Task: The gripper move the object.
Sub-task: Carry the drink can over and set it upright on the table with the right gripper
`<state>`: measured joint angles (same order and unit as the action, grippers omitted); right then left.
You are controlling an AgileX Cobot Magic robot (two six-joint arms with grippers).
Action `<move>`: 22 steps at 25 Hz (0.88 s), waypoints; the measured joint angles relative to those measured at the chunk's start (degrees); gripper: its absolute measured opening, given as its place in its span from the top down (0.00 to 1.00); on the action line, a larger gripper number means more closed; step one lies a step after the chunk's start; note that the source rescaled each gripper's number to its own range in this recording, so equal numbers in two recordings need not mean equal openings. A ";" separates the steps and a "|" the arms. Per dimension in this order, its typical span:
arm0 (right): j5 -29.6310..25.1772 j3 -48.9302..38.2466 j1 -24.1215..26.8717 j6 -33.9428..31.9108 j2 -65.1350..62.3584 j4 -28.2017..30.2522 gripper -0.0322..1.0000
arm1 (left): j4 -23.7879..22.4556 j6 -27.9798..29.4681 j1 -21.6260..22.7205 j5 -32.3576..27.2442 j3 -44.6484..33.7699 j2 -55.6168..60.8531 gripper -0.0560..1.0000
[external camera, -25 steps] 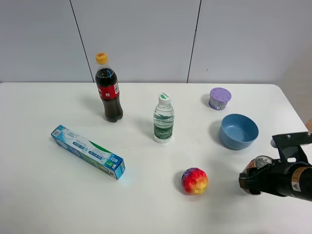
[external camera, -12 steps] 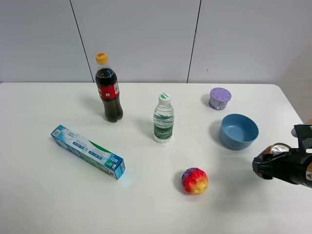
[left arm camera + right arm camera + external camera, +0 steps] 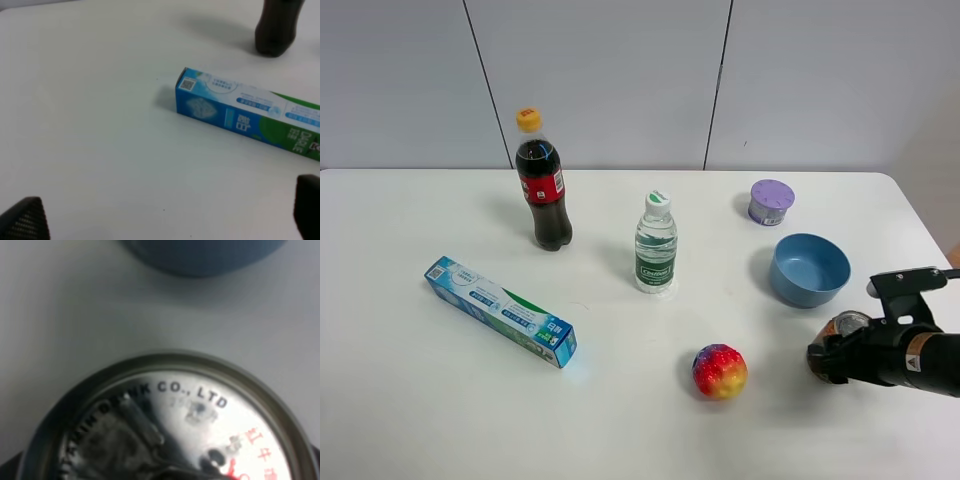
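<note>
The right gripper (image 3: 830, 360) is clamped around the can (image 3: 848, 324), near the right edge of the surface (image 3: 440, 400). The can's silver pull-tab top and part of its orange side show above the dark claw, and that top fills much of the lower half of the right wrist view. I cannot tell whether the can stands on the surface or hangs just over it. A blue bowl (image 3: 808, 293) sits just beyond this gripper, close but apart from it. A rainbow ball (image 3: 720, 371) lies off to its side, toward the middle of the surface. The left gripper (image 3: 165, 220) is spread wide and holds nothing. A blue toothpaste box (image 3: 250, 120) lies ahead of it, and the base of a cola bottle (image 3: 275, 30) stands further on beyond the box.
</note>
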<state>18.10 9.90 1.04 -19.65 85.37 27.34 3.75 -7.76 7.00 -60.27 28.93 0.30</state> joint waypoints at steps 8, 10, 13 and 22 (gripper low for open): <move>9.07 0.59 0.07 1.06 7.48 -0.62 0.97 | 0.00 0.00 0.00 0.00 0.00 0.00 0.00; 9.06 0.59 0.07 1.06 7.68 -0.85 0.97 | 0.00 0.00 0.00 0.00 0.00 0.00 0.00; 7.13 0.58 0.07 -0.88 8.01 -2.31 0.78 | 0.00 0.00 0.00 0.00 0.00 0.00 0.00; 5.97 0.75 0.07 -3.53 7.99 -4.51 0.05 | 0.00 0.00 0.00 0.00 0.00 0.00 0.00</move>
<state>24.08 10.65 1.11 -23.18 93.36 22.83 3.75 -7.76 7.00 -60.27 28.93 0.30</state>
